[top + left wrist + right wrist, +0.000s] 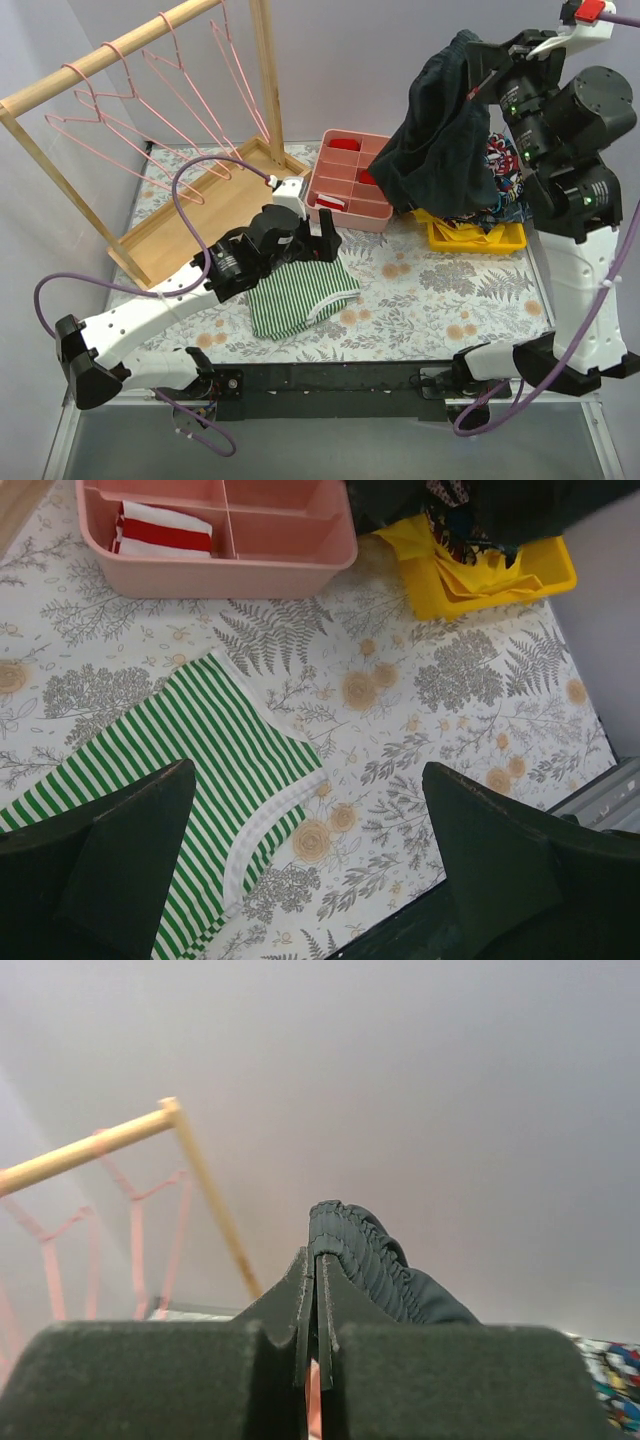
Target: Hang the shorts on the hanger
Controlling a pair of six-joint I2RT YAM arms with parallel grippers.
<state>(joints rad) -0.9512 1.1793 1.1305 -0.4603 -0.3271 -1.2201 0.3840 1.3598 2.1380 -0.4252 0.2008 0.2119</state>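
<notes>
The dark navy shorts [440, 140] hang high above the table's back right, held by the waistband in my right gripper [480, 48]. In the right wrist view the gathered waistband [365, 1250] sticks up from between the shut fingers of my right gripper [318, 1270]. Several pink wire hangers [150, 110] hang on the wooden rail [110, 55] at the back left; they show blurred in the right wrist view [130, 1230]. My left gripper [310, 240] is open and empty, well above the table beside the green-striped sleeveless top; the left wrist view shows its spread fingers [130, 850].
A pink compartment tray [350, 180] stands at the back centre, with red-and-white cloth inside [165, 530]. A yellow tray [475, 235] with a colourful patterned garment [500, 160] sits under the hanging shorts. The rack's wooden base [190, 215] lies at the back left.
</notes>
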